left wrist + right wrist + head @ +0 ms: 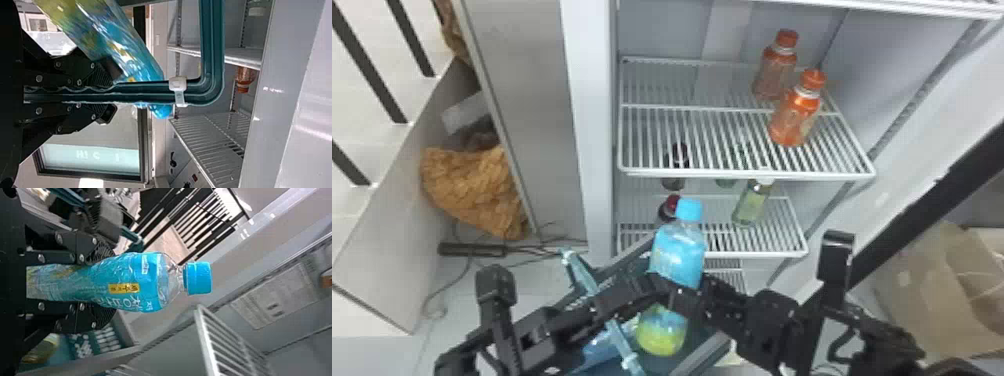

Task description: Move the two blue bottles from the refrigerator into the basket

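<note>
**Second blue bottle in the right jaws, basket below**

Item, refrigerator [589,100]: standing ahead of both grippers, orange bottles [794,112] sitting on a rack beyond the jaws.

Item, basket [62,346]: hanging below the right jaws; its teal handle [137,94] is running between the left jaws.

Item, left gripper [107,92]: closing off all but the handle's thickness, gripping that alone, as far as I am seeing. Whether a finger is also brushing the bottle, I am not able to tell.

Item, right gripper [102,283]: parting its fingers by one bottle's girth, clasping the upper blue bottle [129,282] about its body, blue cap pointing up.

Item, other blue bottle [604,346]: lying in the basket, under the jaws.

Step, by my reckoning: the second bottle's placing. The current move is loosening the right jaws.
</note>
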Robot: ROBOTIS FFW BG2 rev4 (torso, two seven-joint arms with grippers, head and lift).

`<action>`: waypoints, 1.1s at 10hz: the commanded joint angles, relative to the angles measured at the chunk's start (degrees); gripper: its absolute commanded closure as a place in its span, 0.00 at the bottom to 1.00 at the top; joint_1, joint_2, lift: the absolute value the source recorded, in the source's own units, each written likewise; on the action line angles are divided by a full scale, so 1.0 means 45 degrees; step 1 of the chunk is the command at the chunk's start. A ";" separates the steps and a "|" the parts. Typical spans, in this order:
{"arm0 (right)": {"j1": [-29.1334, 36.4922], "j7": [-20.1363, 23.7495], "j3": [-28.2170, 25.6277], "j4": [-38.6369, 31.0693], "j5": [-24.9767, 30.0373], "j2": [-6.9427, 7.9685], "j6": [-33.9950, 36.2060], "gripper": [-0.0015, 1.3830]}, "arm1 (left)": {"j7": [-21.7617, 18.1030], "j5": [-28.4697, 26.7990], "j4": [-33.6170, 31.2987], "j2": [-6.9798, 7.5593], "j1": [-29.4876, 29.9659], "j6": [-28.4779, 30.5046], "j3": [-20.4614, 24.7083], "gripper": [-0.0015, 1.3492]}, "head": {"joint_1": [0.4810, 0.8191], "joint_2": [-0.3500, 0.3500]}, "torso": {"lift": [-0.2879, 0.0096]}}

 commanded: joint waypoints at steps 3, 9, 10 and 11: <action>-0.0061 0.0082 -0.0144 0.0330 0.0079 0.0010 0.0171 0.08 | 0.0001 0.0022 -0.0001 0.0017 0.0024 0.0017 0.0000 0.89 | 0.63 0.32 | 0.93; 0.0283 0.0121 -0.1058 0.0018 0.0409 0.0127 -0.0204 0.16 | 0.0001 -0.0003 -0.0001 0.0036 0.0024 0.0017 -0.0051 0.89 | 0.63 0.26 | 0.93; 0.0626 0.0140 -0.1414 -0.0201 0.0511 0.0205 -0.0454 0.16 | 0.0001 -0.0003 -0.0001 0.0036 0.0055 0.0017 -0.0026 0.89 | 0.63 0.25 | 0.93; 0.1001 0.0160 -0.1820 -0.0326 0.0688 0.0303 -0.1266 0.16 | 0.0001 0.0022 -0.0001 0.0036 0.0086 0.0017 -0.0026 0.89 | 0.63 0.21 | 0.93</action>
